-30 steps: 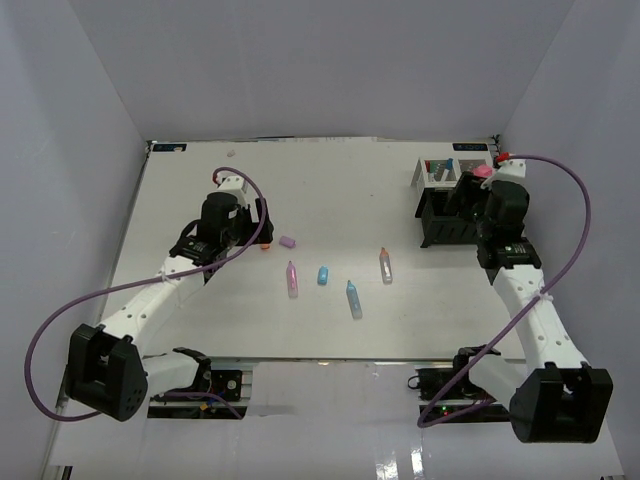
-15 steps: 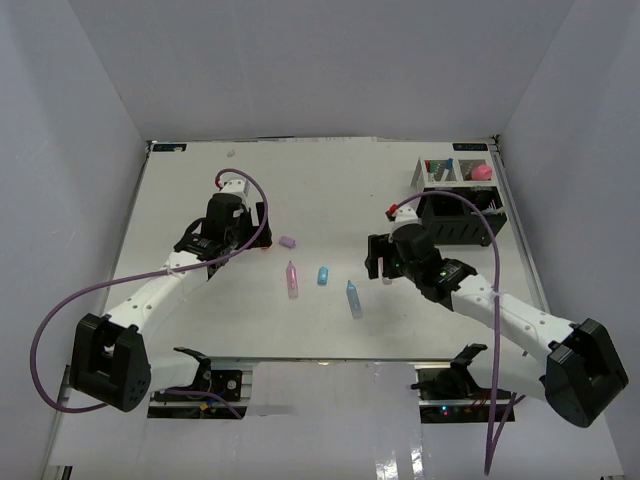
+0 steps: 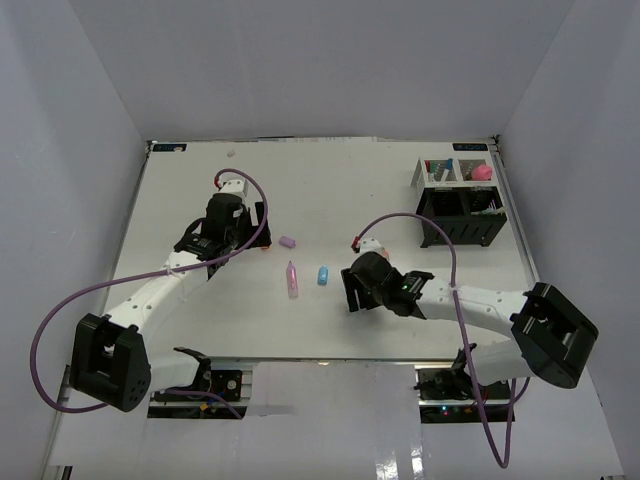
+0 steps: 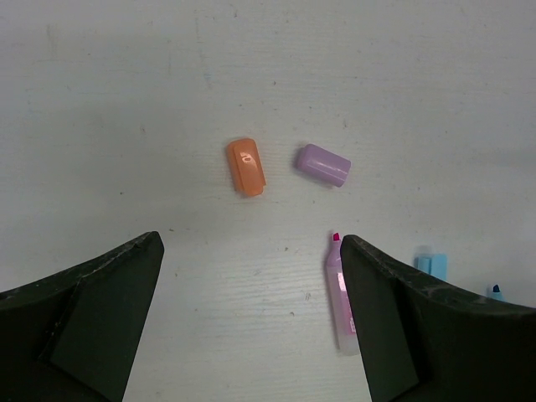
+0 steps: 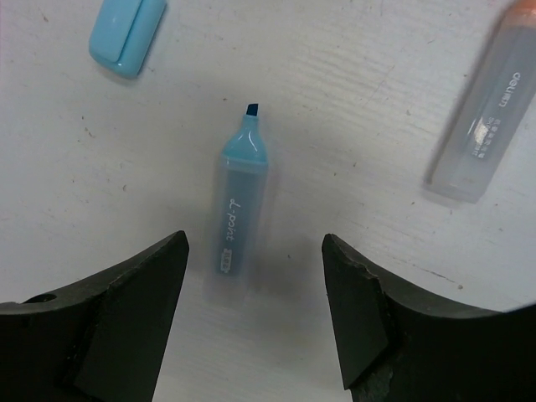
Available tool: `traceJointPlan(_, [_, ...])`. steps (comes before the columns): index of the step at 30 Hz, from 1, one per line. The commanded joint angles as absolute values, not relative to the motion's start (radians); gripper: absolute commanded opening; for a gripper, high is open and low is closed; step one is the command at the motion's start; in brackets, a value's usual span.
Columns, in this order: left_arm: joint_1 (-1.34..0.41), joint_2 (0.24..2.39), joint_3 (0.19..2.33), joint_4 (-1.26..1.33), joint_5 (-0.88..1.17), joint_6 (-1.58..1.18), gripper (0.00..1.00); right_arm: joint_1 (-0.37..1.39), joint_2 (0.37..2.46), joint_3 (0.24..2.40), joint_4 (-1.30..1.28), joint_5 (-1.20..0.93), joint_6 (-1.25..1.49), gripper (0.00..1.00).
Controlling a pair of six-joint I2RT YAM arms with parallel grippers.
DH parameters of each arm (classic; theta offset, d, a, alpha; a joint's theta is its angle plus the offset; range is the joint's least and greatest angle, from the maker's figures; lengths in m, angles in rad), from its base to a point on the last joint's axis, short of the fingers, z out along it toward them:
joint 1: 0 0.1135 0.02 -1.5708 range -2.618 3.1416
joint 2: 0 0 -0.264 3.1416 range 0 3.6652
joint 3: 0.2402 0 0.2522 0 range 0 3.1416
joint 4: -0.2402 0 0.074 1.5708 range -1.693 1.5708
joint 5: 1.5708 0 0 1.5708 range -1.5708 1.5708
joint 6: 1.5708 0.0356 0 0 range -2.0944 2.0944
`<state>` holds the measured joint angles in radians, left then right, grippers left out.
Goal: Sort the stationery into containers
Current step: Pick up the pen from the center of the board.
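My right gripper [image 3: 352, 297] is open and low over a light blue uncapped marker [image 5: 237, 219]. The marker lies flat between the fingers, nearer the left one; the gripper [image 5: 254, 251] does not touch it. A blue cap [image 5: 127, 33] and a clear marker with an orange end [image 5: 481, 126] lie beside it. My left gripper [image 4: 251, 251] is open and empty above the table, short of an orange cap [image 4: 246, 167] and a purple cap [image 4: 322, 164]. A pink marker [image 4: 341, 289] lies by its right finger. The black organizer [image 3: 460, 228] with white mesh compartments [image 3: 430, 172] stands at the far right.
A pink-capped bottle [image 3: 481, 172] and several pens stand in the white mesh compartments. In the top view the purple cap [image 3: 288, 241], pink marker [image 3: 292, 279] and blue cap [image 3: 323, 275] lie between the two grippers. Purple cables loop off both arms.
My right arm has swung from the organizer down to the middle of the table and now hovers over the blue marker. The left arm has barely moved.
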<state>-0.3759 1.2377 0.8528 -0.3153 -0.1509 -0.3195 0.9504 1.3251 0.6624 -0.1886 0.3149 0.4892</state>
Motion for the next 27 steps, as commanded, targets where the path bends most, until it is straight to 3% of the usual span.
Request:
traceJointPlan(1, [-0.371, 1.233, 0.893, -0.325, -0.166, -0.322, 0.98, 0.988, 1.354, 0.669, -0.203, 0.365, 0.548, 0.71])
traceJointPlan(27, [-0.371, 1.23, 0.893, -0.325, -0.153, -0.324, 0.98, 1.112, 1.407, 0.649, -0.25, 0.399, 0.635, 0.48])
